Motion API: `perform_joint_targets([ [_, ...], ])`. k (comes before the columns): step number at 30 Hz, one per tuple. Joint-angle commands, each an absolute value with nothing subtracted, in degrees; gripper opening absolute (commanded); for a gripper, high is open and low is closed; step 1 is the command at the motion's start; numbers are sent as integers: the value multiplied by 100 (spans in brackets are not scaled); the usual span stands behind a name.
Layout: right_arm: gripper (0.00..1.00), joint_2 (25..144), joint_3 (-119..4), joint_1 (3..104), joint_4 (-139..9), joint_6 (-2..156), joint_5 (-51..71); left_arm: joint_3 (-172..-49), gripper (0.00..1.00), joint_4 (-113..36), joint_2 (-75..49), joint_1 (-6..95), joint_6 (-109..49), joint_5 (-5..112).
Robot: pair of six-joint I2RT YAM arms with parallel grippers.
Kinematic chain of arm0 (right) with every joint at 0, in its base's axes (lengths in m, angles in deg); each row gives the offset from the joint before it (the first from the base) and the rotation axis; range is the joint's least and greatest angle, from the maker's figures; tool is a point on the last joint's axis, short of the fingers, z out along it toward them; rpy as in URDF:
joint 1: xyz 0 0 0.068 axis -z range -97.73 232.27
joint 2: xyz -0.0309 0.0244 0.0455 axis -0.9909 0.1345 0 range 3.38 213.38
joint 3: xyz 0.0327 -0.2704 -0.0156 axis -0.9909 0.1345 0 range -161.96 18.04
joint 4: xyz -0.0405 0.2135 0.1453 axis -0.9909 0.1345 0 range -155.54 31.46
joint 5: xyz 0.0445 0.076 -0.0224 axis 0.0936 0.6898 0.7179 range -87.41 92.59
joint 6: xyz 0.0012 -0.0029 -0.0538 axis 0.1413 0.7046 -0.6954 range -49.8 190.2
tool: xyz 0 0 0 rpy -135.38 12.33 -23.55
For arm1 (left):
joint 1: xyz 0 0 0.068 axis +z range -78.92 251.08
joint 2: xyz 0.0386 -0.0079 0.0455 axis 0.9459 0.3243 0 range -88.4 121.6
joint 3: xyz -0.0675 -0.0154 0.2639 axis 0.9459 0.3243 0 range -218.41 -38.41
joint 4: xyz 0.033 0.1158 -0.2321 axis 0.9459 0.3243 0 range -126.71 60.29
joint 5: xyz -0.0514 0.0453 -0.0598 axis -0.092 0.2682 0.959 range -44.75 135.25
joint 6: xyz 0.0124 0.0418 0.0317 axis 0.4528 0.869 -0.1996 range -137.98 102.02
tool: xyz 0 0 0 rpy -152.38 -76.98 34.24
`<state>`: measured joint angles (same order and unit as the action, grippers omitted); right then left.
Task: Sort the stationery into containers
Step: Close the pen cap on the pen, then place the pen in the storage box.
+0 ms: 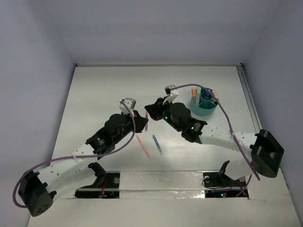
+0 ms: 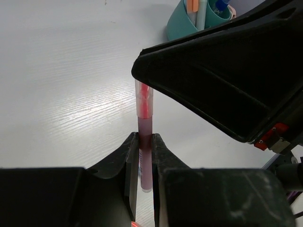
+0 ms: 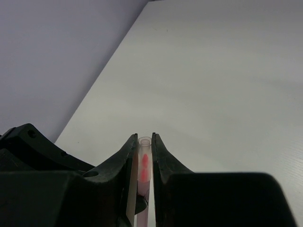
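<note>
1. A pink pen [image 2: 143, 106] is pinched tight by the left gripper [image 2: 144, 139].
2. Its other end is squeezed by the right gripper [image 3: 144, 142].
3. The pen is held between both grippers, well apart from the teal cup [image 1: 203, 111].

The right gripper [image 3: 144, 140] pinches a clear pen [image 3: 144, 163] w/ pink-red inside, one finger tight on each side. Behind it is the white table [image 3: 227, 71], a purple-gray wall [image 3: 61, 47] on the left & a black robot part [image 3: 42, 151] low left.
</note>
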<state>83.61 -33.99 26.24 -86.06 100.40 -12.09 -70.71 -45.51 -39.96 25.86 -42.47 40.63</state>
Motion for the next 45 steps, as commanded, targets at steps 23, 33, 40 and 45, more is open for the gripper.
perform_joint_targets([
  [23, 8, 8372, -3373, 2374, -7556, 10105, -989, -7155, 0, -6510, -4147, 2748, -4426, 4340],
  [33, 0, 8011, -3293, 2715, -7635, 10000, -1410, -7076, 36, -6519, -4331, 2748, -4391, 4498],
  [40, 0, 7537, -3101, 3593, -7416, 9693, -1876, -7023, 58, -6221, -4673, 2748, -4417, 4648],
  [45, 0, 7027, -2618, 4236, -7302, 9438, -2788, -6971, 57, -5992, -4876, 2748, -4487, 4613],
])
